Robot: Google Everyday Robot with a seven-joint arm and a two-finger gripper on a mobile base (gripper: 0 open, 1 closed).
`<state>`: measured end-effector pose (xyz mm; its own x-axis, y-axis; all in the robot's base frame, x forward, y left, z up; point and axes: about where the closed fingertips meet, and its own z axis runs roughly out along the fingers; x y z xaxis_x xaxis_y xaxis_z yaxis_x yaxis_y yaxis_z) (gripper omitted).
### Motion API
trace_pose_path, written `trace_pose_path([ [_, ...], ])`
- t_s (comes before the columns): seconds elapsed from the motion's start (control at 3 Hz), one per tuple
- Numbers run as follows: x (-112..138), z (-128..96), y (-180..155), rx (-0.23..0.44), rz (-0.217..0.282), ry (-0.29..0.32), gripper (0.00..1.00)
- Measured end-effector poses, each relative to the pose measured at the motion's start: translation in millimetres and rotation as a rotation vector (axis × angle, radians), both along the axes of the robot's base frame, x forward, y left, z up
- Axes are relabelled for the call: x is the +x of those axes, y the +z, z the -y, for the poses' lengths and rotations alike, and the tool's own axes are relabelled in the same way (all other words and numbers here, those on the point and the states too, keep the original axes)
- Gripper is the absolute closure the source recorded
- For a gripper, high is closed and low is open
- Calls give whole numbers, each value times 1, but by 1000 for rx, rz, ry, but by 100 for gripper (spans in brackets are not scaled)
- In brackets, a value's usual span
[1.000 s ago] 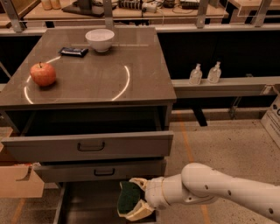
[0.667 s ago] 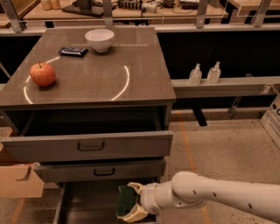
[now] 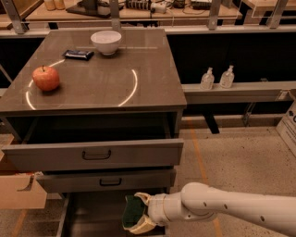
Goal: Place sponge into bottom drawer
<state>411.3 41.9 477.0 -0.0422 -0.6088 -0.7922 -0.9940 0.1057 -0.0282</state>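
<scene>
A single camera looks from above and in front of the cabinet, tilted down and forward across the cabinet top (image 3: 106,88) toward the shelves (image 3: 138,11) behind, at a middling distance. Its frame holds the whole top, the open upper drawers (image 3: 95,155) and the bottom drawer (image 3: 92,220), cut by the lower edge. The arm (image 3: 222,210) enters from the lower right, its gripper (image 3: 138,213) clasping the sponge (image 3: 132,210) low at centre, over that drawer

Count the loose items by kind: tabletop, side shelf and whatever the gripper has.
Apple: 1
Bowl: 1
Dark packet: 1
Bottles: 2
Sponge: 1, held in the gripper over the bottom drawer
Total: 6
</scene>
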Motion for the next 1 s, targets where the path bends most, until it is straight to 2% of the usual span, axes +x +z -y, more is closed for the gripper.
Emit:
trace_pose_path([
  [0.67,32,-24,-73,58,55,36,100],
  [1.0,41,-41,-112,109,54,37,100],
])
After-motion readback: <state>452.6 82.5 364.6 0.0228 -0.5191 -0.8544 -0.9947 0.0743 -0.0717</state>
